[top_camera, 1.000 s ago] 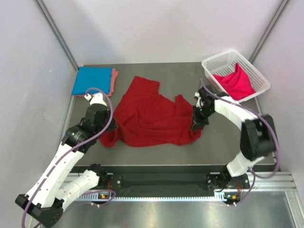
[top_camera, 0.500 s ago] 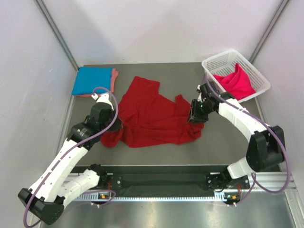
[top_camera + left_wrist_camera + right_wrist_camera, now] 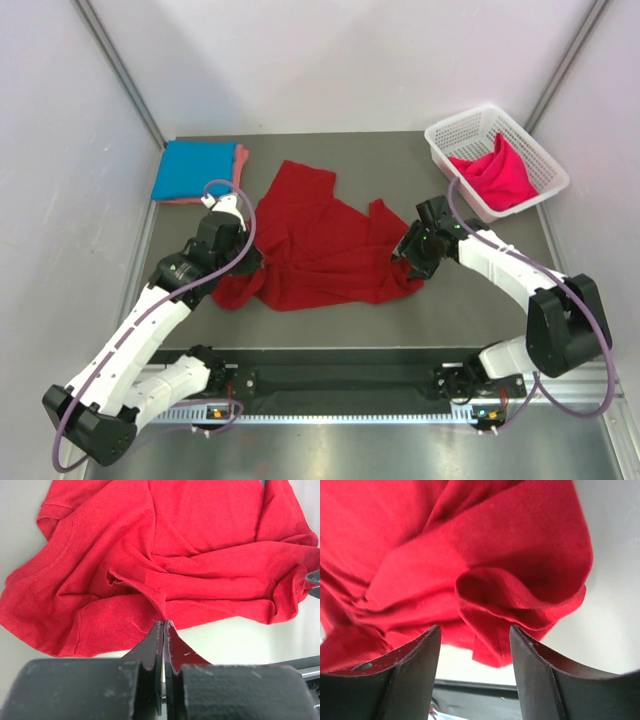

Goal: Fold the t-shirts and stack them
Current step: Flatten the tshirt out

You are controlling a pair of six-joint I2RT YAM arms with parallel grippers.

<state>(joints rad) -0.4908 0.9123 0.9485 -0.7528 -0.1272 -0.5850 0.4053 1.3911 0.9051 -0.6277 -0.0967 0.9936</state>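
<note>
The dark red t-shirt point(image 3: 320, 240) lies crumpled and spread in the middle of the table. My left gripper point(image 3: 250, 265) is at its left lower hem, and in the left wrist view its jaws point(image 3: 164, 623) are shut on a fold of the red cloth point(image 3: 200, 530). My right gripper point(image 3: 411, 254) stands open at the shirt's right edge; a loose fold of red cloth point(image 3: 510, 595) hangs between the fingers point(image 3: 420, 665), free of them. The bright blue t-shirt point(image 3: 193, 168) lies folded at the back left on the salmon pink one point(image 3: 241, 163). The hot pink t-shirt point(image 3: 495, 172) sits bunched in the basket.
The white lattice basket point(image 3: 452, 128) stands at the back right corner, just beyond my right arm. White walls close in the table on both sides. A black rail point(image 3: 340, 380) runs along the near edge.
My right gripper has opened and let go of the red shirt's right edge, staying nearly in place. The left arm has moved a little to the right along the shirt's left side.
</note>
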